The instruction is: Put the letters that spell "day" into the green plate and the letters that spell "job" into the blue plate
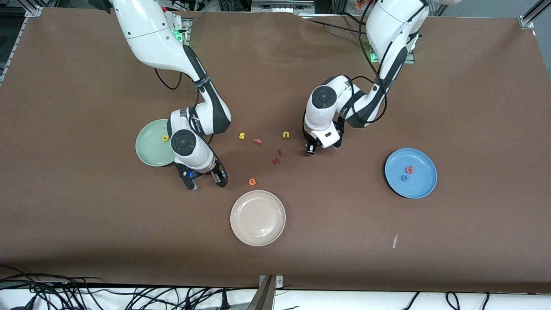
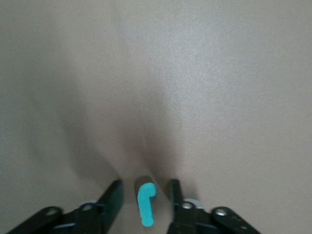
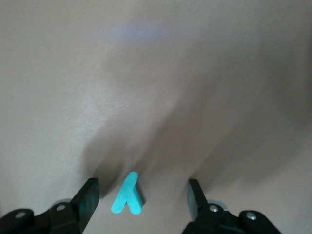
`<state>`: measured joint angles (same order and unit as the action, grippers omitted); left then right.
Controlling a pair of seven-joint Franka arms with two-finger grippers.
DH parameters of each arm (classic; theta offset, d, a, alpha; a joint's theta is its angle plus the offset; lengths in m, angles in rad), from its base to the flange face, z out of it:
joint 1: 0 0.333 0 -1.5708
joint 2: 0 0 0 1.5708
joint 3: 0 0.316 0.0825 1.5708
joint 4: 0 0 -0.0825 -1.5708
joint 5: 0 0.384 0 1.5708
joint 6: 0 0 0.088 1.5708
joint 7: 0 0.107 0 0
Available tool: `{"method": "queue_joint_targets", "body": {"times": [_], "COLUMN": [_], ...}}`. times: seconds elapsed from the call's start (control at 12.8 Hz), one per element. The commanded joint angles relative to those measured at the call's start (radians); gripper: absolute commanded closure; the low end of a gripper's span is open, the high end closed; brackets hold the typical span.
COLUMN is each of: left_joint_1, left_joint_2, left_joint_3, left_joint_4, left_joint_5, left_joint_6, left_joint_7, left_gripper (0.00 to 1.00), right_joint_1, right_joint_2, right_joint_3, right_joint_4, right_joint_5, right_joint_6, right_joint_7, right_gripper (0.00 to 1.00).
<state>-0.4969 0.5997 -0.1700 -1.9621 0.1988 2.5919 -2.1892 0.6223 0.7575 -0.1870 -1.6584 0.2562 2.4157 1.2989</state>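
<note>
Green plate (image 1: 151, 146) holds yellow "a" (image 1: 165, 138); blue plate (image 1: 419, 183) holds red letter (image 1: 410, 169) and blue "o" (image 1: 404, 178). Left tool (image 2: 145, 202), fingers apart, straddles teal "j" (image 2: 146, 204); right tool (image 3: 141, 200), apart, straddles teal "y" (image 3: 127, 195).

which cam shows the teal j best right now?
Left wrist view: the teal j lies on the table between the open fingers of the left gripper, hook clearly visible. Front view: that gripper hides it. Right wrist view shows only the teal y.
</note>
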Motion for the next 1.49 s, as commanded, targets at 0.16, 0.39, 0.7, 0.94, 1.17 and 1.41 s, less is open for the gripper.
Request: {"method": "queue_joint_targets", "body": {"times": [0.16, 0.39, 0.7, 0.94, 1.17, 1.41], "left_joint_1": [-0.008, 0.009, 0.157, 0.404, 0.55, 0.665], "left_joint_2": [0.026, 0.011, -0.049, -0.075, -0.126, -0.141], "left_joint_3": [0.007, 0.007, -0.06, -0.199, -0.218, -0.214], "left_joint_4": [0.025, 0.029, 0.031, 0.04, 0.063, 0.092], "left_joint_5": [0.004, 0.027, 0.008, 0.008, 0.01, 0.03], "left_joint_6": [0.011, -0.002, -0.125, -0.257, -0.418, -0.529], "left_joint_7": [-0.012, 0.13, 0.458, 0.844, 1.271, 1.708], "left_gripper": [1.0, 1.0, 1.0, 1.0, 1.0, 1.0], "right_joint_1": [0.016, 0.017, 0.017, 0.001, 0.001, 0.001], "right_joint_2": [0.028, 0.023, 0.002, -0.09, -0.18, -0.256], "right_joint_3": [-0.005, -0.006, -0.009, -0.072, -0.213, -0.339], "right_joint_4": [0.042, 0.043, 0.046, 0.046, 0.026, -0.076], "right_joint_5": [0.011, 0.002, 0.0, 0.006, 0.014, 0.011], "right_joint_6": [-0.003, -0.006, -0.055, -0.24, -0.423, -0.513], "right_joint_7": [0.016, -0.003, -0.065, -0.288, -0.618, -0.933], "right_gripper": [0.46, 0.78, 0.91, 0.9, 0.9, 0.9]}}
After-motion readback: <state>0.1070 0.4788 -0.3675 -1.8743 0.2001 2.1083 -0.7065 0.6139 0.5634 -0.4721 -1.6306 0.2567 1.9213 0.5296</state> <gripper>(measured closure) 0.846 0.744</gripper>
